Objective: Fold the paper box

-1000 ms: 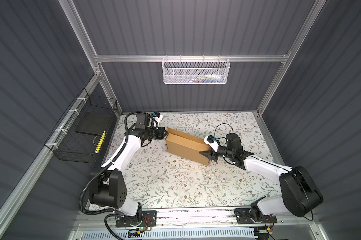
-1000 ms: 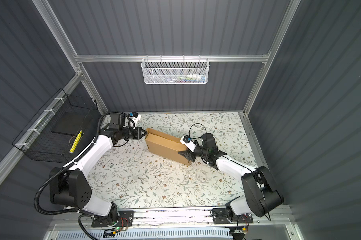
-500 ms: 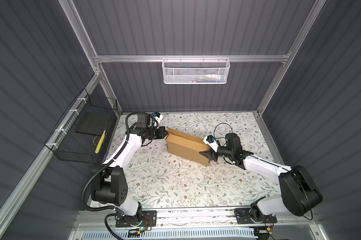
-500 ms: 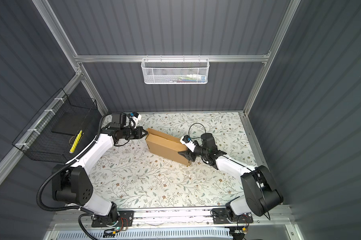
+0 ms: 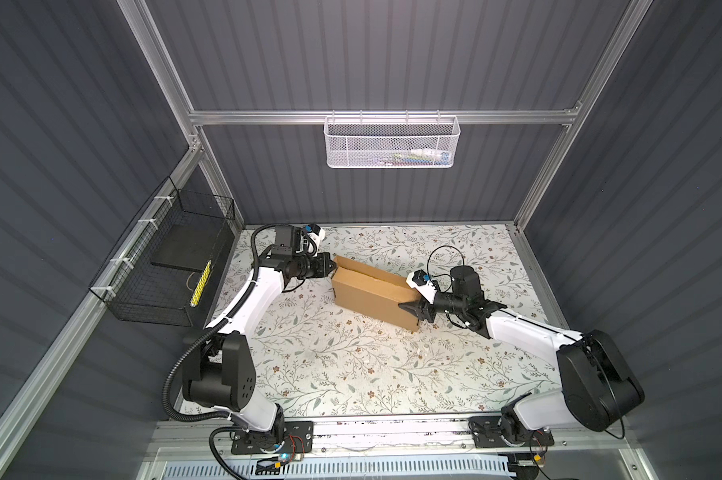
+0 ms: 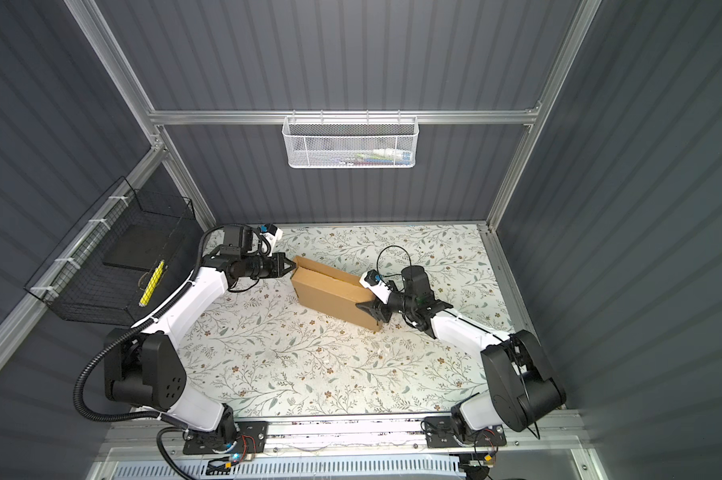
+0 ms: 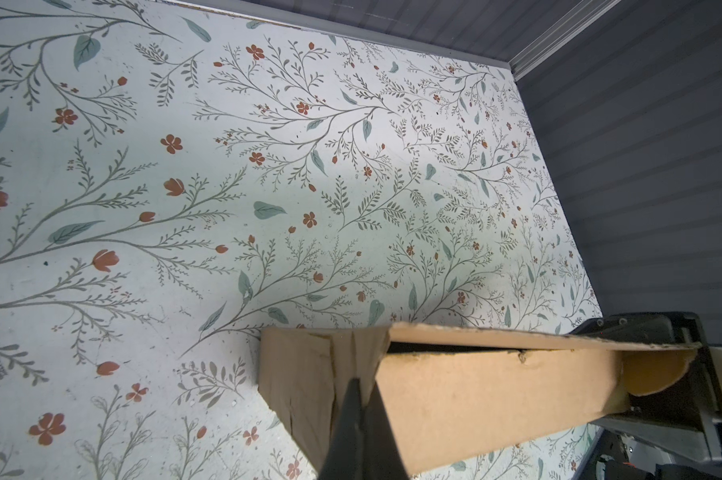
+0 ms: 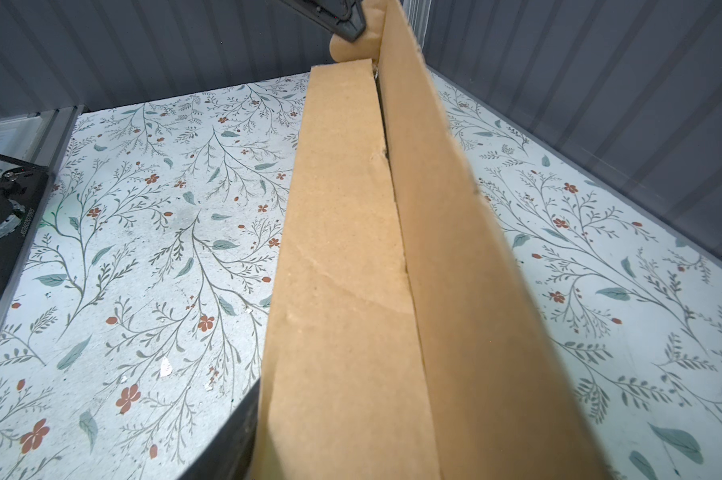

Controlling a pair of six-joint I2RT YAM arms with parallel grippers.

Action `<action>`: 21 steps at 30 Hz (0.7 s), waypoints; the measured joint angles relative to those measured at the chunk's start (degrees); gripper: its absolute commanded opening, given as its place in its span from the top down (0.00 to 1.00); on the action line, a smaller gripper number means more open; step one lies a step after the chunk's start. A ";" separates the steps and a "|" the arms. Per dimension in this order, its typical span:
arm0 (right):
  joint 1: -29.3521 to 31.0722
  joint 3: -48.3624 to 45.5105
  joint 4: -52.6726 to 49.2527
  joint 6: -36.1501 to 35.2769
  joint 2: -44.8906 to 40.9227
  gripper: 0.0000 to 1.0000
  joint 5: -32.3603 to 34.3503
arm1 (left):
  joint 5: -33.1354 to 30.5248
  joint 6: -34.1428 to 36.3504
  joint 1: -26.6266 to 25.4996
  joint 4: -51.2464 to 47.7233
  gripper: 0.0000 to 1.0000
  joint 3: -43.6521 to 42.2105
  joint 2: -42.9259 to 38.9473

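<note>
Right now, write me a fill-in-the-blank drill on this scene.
The paper box is ____ in colour.
The left tool, at the box's end, has its jaws ____.
The mesh basket on the rear rail is ____.
The table bears a ____ print.
Missing words: brown; shut; white; floral.

One paper box [image 5: 371, 297], two tools [image 5: 333, 266] [image 5: 409, 309], one white basket [image 5: 392, 143], one black basket [image 5: 151, 305]
</note>
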 measured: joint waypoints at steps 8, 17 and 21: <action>0.31 0.31 -0.87 -0.37 0.48 0.44 0.48 | -0.66 -0.02 -0.02 5.66 1.00 -5.66 -3.39; 0.46 0.48 -1.05 -0.31 1.07 0.41 0.72 | -2.08 -0.04 -0.07 11.82 1.00 -12.57 -8.00; 0.59 0.52 -1.01 -0.17 1.27 0.41 0.76 | -2.62 -0.02 -0.07 13.90 1.00 -14.45 -9.05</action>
